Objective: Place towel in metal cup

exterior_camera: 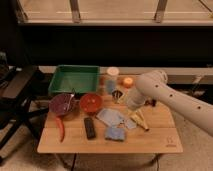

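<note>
My gripper [131,113] hangs at the right edge of the towel [112,118], mid-table, near the metal cup [118,95] (wide or closed, I cannot tell). Approach step, I judge; next comes a firm pinch on the cloth.

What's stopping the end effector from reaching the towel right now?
Probably nothing, so likely yes. The end effector hovers at the edge of the towel, which lies uncovered on the table. The blue folded cloth and black remote sit beside it.
</note>
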You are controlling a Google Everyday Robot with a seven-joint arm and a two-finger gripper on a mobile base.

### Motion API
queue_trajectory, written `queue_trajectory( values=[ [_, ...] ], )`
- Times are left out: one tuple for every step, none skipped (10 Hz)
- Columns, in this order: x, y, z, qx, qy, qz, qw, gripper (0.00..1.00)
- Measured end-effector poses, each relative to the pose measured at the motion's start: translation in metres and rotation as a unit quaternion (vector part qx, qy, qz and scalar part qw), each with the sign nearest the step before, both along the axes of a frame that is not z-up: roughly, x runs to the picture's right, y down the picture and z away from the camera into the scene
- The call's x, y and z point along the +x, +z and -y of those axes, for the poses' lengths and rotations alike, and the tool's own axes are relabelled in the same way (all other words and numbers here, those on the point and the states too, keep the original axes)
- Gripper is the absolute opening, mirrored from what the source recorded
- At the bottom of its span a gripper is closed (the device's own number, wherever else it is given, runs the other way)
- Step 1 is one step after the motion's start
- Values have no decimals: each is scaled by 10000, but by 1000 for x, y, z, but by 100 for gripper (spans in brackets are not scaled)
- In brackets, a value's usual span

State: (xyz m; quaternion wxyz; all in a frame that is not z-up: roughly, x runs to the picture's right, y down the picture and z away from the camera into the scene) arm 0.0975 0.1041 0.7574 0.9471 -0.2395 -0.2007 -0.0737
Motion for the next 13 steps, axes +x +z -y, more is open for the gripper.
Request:
queue_trajectory(
  values=[
    [-4, 9, 1, 69, 50, 64, 9999, 65],
    [-6, 15, 0, 126, 84, 95, 9998, 65],
    [-6, 21, 0, 172, 121, 109, 9997, 65],
    [-5, 30, -4, 177, 167, 114, 9996, 65],
    [-4, 36, -8, 167, 185, 112, 9996, 65],
    [-1, 48, -16, 122, 216, 84, 9997, 65],
    [1, 58, -24, 53, 240, 56, 9997, 65],
    [4, 66, -30, -27, 265, 23, 9996, 65],
    [7, 72, -36, -96, 287, -9, 9995, 65],
    [13, 82, -45, -218, 324, -70, 9992, 65],
    [19, 89, -51, -328, 388, -110, 9986, 65],
    [24, 94, -55, -416, 461, -139, 9980, 65],
    [31, 100, -61, -526, 545, -176, 9970, 65]
  ],
)
